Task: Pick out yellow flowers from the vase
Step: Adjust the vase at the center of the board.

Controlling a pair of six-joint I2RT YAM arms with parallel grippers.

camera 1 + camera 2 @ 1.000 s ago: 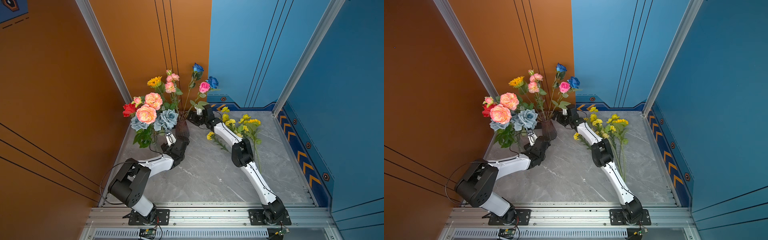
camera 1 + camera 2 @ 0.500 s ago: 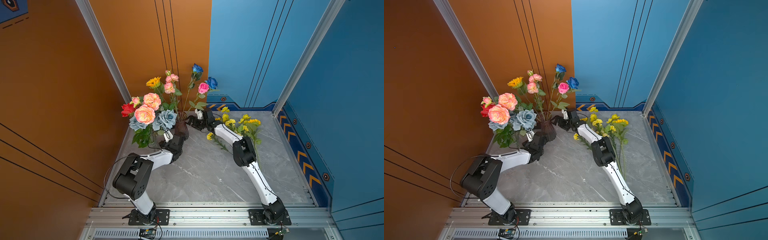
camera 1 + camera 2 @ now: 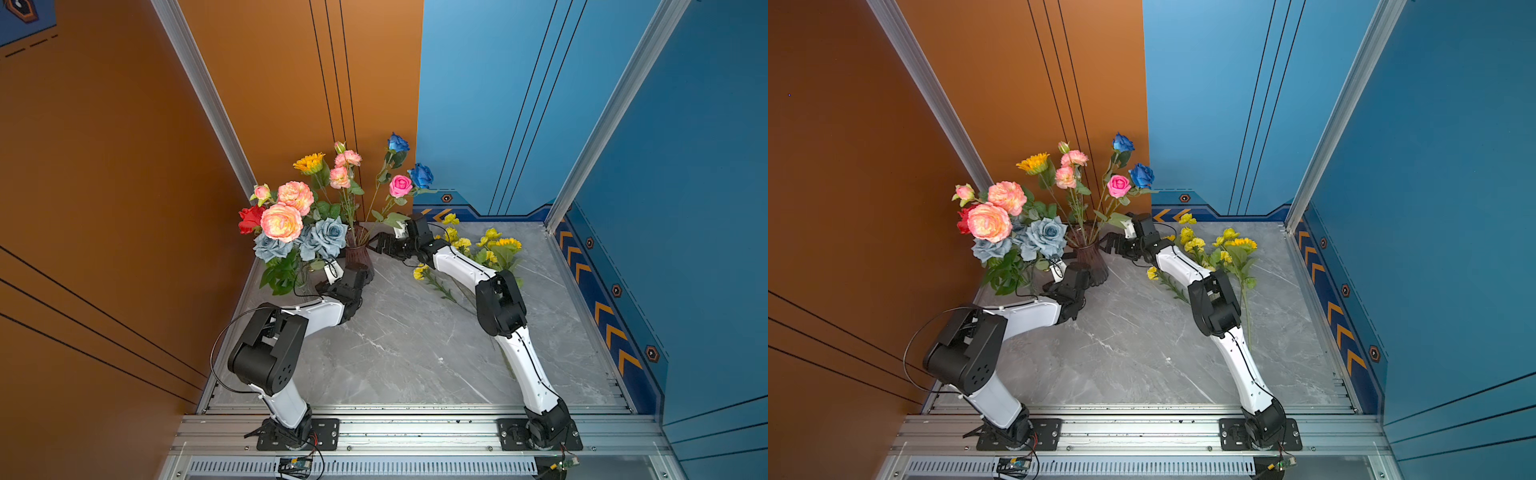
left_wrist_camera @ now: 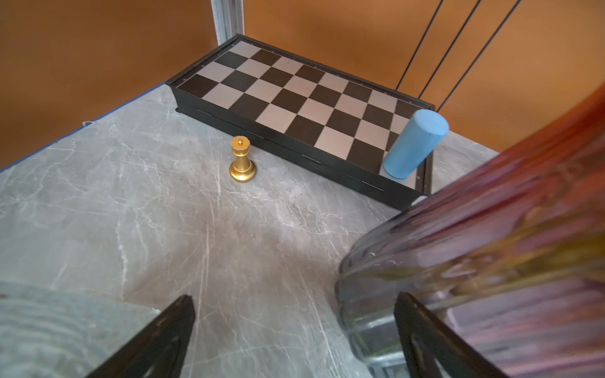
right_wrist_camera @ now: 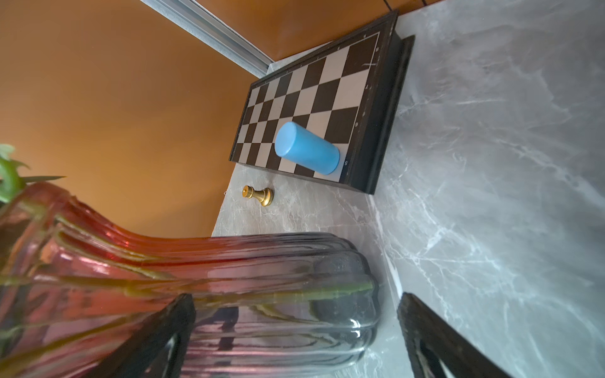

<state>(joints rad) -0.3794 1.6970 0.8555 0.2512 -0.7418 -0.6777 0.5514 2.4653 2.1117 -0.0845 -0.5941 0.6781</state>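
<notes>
Yellow flowers [image 3: 509, 243]: several lie heaped near the desk's back-right corner, too tangled to count. One sunflower [image 3: 309, 163] stands in the reddish ribbed glass vase [image 3: 356, 255] toward the back-left corner. It is probably light, with a stiff stem and soft bloom, so pinch the stem above the rim. Left fingers [image 4: 157, 340] and right fingers [image 5: 435, 337] are spread, empty, beside the vase.

I get bright, even light with soft shadows; the vase [image 4: 491, 229] blurs at 4 o'clock in the left wrist view.
</notes>
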